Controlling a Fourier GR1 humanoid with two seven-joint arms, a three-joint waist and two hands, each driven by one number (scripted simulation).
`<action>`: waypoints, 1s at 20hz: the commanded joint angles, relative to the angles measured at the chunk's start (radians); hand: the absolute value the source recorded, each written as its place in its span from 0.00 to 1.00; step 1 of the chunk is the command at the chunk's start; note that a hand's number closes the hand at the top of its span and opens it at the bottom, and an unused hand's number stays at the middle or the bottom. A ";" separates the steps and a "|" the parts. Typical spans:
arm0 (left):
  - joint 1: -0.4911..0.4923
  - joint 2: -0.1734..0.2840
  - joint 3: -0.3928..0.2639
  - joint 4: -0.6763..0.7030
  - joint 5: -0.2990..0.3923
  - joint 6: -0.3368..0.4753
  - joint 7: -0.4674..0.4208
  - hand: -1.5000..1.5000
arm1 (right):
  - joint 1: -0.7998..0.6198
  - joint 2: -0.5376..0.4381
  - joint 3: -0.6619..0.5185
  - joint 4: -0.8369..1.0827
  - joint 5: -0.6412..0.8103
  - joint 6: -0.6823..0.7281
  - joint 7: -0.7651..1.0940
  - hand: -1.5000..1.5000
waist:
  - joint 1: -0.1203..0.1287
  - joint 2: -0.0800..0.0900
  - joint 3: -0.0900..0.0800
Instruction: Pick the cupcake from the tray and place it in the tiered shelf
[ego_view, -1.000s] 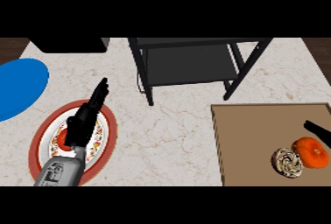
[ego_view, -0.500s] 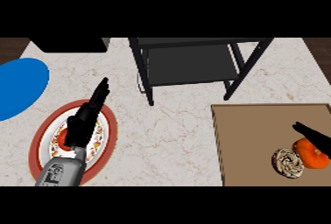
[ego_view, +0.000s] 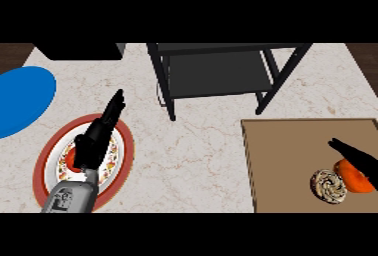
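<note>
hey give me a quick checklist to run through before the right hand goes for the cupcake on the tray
1. Cupcake on the brown tray: ok, about midway across the tray.
2. Right hand near the cupcake: ok, just to its right, over an orange object.
3. Fingers round the cupcake: not ok, nothing held yet.
4. Orange object touching the cupcake: cannot tell, they sit very close.
5. Black tiered shelf free to receive: ok, the shelf surface that shows is bare.
6. Left hand out of the way: ok, open over the red-rimmed plate at left.
</note>
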 joint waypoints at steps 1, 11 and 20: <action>0.007 0.020 0.032 -0.020 0.005 -0.033 0.005 0.50 | -0.016 0.009 -0.034 0.019 0.029 0.032 -0.019 0.00 | 0.000 0.000 0.000; -0.033 0.023 0.066 0.021 0.003 -0.066 -0.011 0.50 | -0.056 0.056 -0.018 0.062 0.082 0.048 -0.032 0.00 | -0.001 0.000 0.000; 0.027 -0.038 0.015 -0.065 -0.046 -0.024 0.041 0.50 | 0.007 0.095 0.038 0.116 0.194 -0.034 -0.129 1.00 | -0.001 -0.001 0.000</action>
